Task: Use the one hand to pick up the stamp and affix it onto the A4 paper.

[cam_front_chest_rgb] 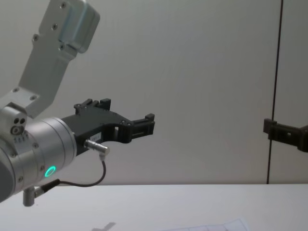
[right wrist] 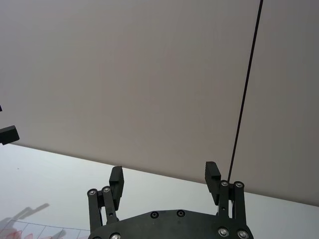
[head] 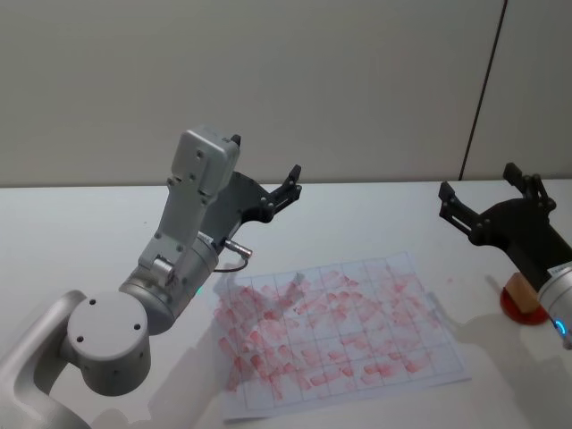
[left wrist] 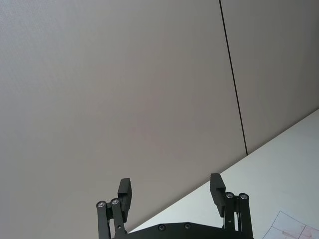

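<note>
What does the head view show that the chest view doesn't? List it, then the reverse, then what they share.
Head view: the stamp on the table, partly hidden by the right arm and lying off the A4 paper, plus the red prints covering the paper's grid. Chest view: the side-on look, with the left gripper and right gripper hanging well above the table. Both: the two open, empty grippers, the table, and the paper, which in the chest view is just a sliver at the bottom edge.
</note>
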You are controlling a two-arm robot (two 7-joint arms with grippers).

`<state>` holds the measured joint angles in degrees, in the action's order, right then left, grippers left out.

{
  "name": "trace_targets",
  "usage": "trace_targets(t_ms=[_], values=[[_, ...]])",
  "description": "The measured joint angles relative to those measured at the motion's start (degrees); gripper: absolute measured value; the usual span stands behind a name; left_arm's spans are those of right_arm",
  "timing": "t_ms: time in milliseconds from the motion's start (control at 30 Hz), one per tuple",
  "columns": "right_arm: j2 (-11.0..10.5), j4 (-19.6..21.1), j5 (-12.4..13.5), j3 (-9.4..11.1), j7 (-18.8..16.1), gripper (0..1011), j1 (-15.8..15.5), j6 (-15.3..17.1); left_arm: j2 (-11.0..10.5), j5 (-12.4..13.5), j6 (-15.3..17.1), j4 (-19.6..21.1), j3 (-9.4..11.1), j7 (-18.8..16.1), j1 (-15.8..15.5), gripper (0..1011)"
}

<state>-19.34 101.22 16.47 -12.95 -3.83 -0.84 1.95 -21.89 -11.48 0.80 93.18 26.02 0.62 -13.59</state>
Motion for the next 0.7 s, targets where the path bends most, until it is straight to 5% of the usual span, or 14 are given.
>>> trace_targets(t_ms=[700], values=[[0.0,0.0,0.0,0.01,0.01,1001,0.0,0.01,0.0,0.0,0.0,0.0,0.0,0.0,0.0,1001]])
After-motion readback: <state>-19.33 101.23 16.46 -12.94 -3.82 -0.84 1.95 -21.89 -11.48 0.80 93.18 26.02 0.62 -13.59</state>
